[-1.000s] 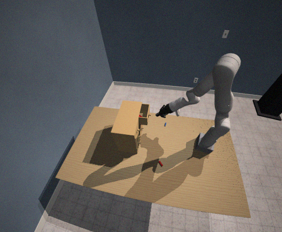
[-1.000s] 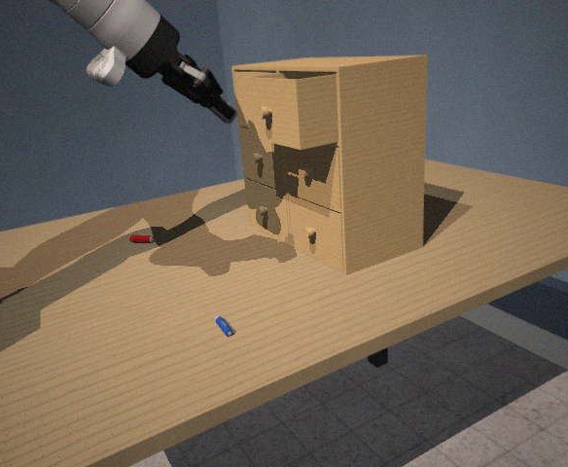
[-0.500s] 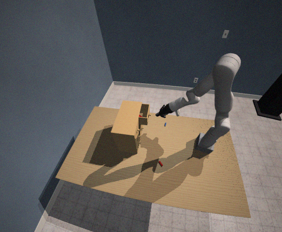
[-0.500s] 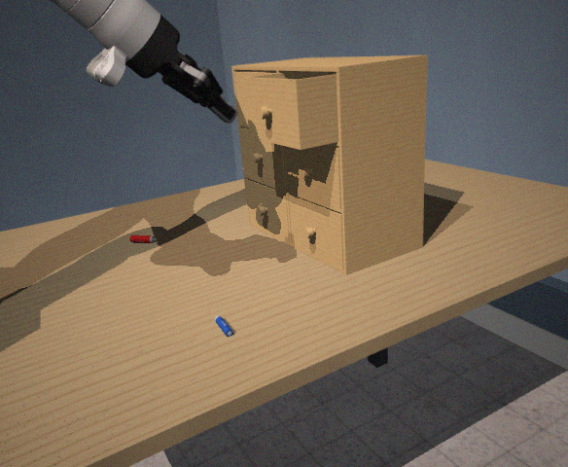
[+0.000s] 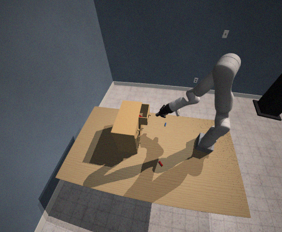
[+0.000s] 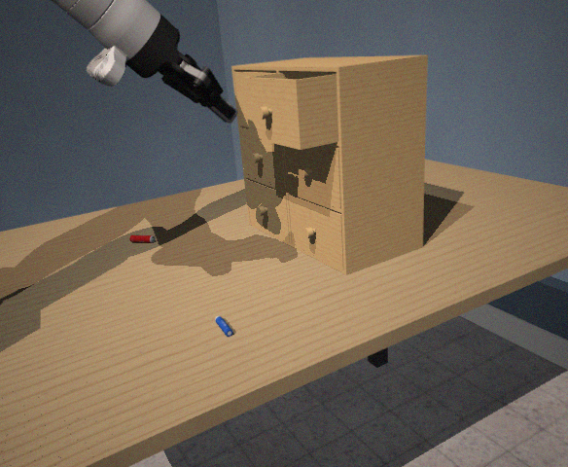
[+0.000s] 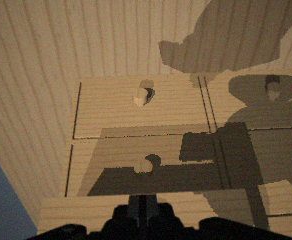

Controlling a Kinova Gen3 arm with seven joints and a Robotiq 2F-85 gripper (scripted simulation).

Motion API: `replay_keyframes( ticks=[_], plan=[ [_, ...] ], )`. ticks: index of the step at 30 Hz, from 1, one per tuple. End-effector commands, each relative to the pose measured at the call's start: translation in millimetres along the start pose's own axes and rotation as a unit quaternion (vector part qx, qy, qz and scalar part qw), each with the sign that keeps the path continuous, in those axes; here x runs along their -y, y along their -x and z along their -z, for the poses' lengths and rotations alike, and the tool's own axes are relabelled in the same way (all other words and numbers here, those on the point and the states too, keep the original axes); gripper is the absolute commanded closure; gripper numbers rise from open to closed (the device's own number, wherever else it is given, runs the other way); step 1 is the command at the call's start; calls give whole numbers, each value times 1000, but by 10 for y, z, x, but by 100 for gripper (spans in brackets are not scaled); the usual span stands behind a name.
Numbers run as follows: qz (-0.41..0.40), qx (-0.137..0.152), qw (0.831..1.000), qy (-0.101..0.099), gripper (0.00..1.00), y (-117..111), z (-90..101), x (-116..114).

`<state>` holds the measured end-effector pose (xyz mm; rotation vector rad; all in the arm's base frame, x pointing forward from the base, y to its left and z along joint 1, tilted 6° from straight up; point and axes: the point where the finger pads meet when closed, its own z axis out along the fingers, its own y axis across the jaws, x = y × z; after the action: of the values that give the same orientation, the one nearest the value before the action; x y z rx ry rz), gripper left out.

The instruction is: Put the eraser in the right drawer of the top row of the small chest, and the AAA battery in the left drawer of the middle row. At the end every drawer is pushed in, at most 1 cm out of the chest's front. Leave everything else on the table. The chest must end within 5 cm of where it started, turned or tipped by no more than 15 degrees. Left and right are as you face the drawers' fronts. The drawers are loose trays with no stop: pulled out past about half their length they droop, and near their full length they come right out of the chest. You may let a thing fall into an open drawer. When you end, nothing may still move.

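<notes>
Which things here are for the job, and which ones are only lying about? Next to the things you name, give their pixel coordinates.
For the job:
- small chest (image 5: 127,114) (image 6: 382,151) (image 7: 106,115)
- open drawer (image 5: 143,121) (image 6: 284,100) (image 7: 86,205)
- red piece (image 5: 140,115) inside, probably the eraser
- blue battery (image 5: 165,124) (image 6: 224,326), smaller, so probably the AAA

Lying about:
- red battery (image 5: 160,163) (image 6: 141,238)
</notes>
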<state>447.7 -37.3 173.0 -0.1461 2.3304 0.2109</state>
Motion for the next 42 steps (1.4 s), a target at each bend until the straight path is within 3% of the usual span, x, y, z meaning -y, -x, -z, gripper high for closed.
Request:
replay_keyframes(
  ticks=[1,42],
  plan=[
    [0,1,1000,0,100,7,2,1],
    [0,1,1000,0,100,116,-107,1]
  ],
)
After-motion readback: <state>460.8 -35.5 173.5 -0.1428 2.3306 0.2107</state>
